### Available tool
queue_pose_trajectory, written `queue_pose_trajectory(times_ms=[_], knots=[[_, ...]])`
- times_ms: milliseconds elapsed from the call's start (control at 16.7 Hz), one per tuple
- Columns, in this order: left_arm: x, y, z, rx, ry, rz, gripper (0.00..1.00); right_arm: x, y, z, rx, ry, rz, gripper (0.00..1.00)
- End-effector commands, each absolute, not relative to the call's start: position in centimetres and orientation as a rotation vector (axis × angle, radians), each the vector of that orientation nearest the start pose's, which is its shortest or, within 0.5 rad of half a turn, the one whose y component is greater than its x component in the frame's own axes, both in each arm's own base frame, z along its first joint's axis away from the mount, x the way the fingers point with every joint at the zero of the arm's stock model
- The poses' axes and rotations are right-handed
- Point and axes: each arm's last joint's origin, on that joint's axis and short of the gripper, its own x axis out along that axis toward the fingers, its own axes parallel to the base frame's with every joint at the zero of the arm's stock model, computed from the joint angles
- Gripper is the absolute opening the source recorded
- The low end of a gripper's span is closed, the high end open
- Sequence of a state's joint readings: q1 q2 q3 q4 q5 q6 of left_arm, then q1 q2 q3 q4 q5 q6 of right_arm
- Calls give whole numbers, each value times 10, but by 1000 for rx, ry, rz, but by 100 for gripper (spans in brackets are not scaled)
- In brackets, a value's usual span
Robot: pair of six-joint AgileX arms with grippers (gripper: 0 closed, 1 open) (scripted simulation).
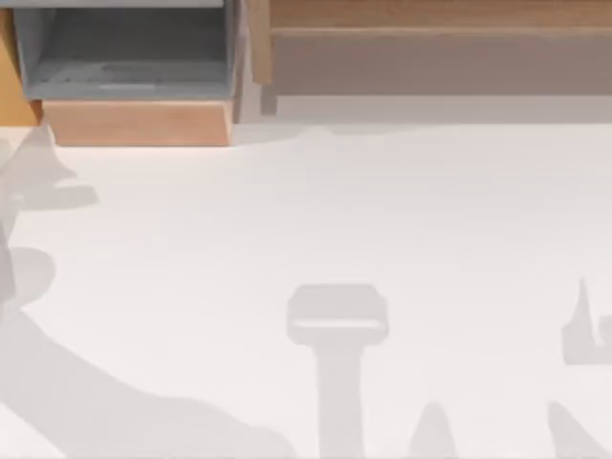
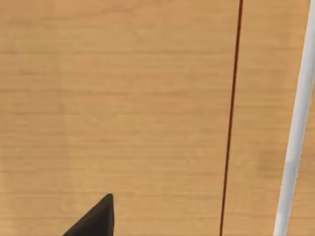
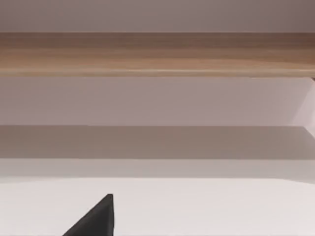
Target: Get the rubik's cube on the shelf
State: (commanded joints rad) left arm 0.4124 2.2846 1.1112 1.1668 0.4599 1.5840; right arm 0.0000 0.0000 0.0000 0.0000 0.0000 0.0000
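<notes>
Nearest me lies the white table (image 1: pixel 287 210), crossed by soft grey shadows (image 1: pixel 337 325): a T-shaped one in the near middle, a broad one sweeping along the near left, and pointed ones at the near right. I cannot tell where the cube lies, so I cannot place it against either gripper.

In the right wrist view, a dark tip of my right gripper (image 3: pixel 96 219) hangs over the white table and faces the shelf (image 1: pixel 440 62) at the far right. I cannot tell whether this gripper is apart or together, and I see nothing held in it. Past the tip the table runs on into a band of shade, then comes the shelf's darker grey-brown shadow, and above that its lighter wood board (image 3: pixel 157 59), running straight across.

In the left wrist view, a dark tip of my left gripper (image 2: pixel 96 219) sits close before a light wood panel (image 2: pixel 123 108) with fine grain. A thin red line (image 2: pixel 231 118) runs down the panel, and a white strip (image 2: pixel 295 132) slants just beside that line. Whether this gripper is apart or together I cannot tell either, nor whether it touches the wood.

Farthest off, at the far left of the table, stands the short compartment (image 1: pixel 124 57) with grey inner walls and a light-wood front edge. The shelf stands just beside it on the right, long and wide, reaching to the right edge.
</notes>
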Motion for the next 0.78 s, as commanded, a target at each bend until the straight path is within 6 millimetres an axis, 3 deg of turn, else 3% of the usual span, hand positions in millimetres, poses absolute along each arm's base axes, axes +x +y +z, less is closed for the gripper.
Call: queue_pose_trajectory(times_ms=[300, 540, 780], knots=[[431, 170, 95, 1571, -16, -16, 100, 106, -1, 160, 0, 0, 0, 100], [433, 171, 95, 1571, -16, -16, 100, 106, -1, 160, 0, 0, 0, 100], [433, 171, 95, 1571, -16, -16, 70, 106, -1, 160, 0, 0, 0, 100]])
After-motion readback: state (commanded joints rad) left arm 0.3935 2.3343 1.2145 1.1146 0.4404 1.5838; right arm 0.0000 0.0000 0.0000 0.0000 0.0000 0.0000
